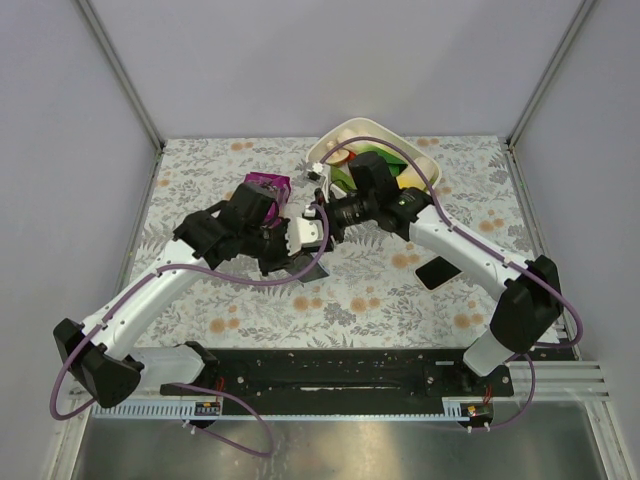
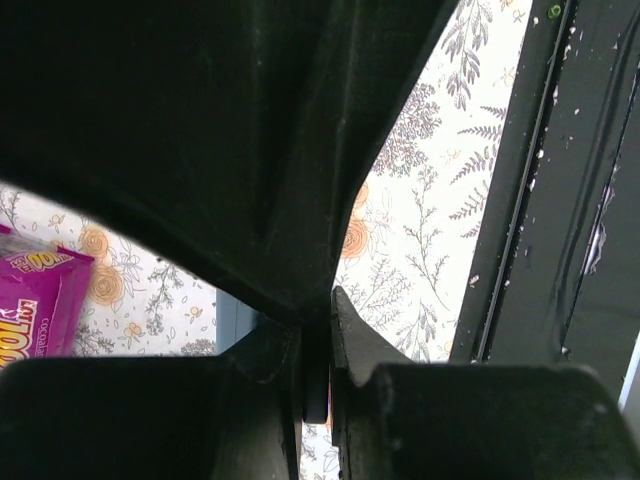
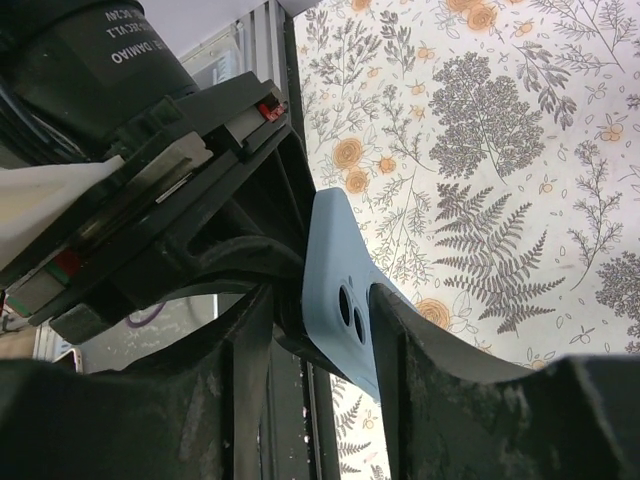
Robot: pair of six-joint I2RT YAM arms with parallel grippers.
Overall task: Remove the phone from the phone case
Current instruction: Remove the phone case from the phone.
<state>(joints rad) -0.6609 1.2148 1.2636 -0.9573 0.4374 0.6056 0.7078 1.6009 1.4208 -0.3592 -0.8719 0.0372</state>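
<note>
Left gripper (image 2: 318,345): your left jaws are clamped tight on a thin dark edge, which the overhead view shows to be part of the soft blue-grey phone case (image 3: 330,265).
Right gripper (image 3: 322,300): your right fingers stand on either side of the same case, one on each face. You cannot tell from these views whether the pads are pressing on it.
Phone case: you have it lifted off the table at the middle of the workspace, between the two grippers. Its twin round camera cut-outs face the right wrist camera.
Phone: the flat black rectangular phone (image 1: 437,272) lies on the floral-print tablecloth (image 1: 380,300), just beside your right forearm and well apart from the case.
Purple packet (image 1: 265,187): a glossy purple snack packet sits just behind your left wrist.
White bowl (image 1: 420,160): a white square bowl with mixed items in it sits at the far edge, behind your right wrist.
</note>
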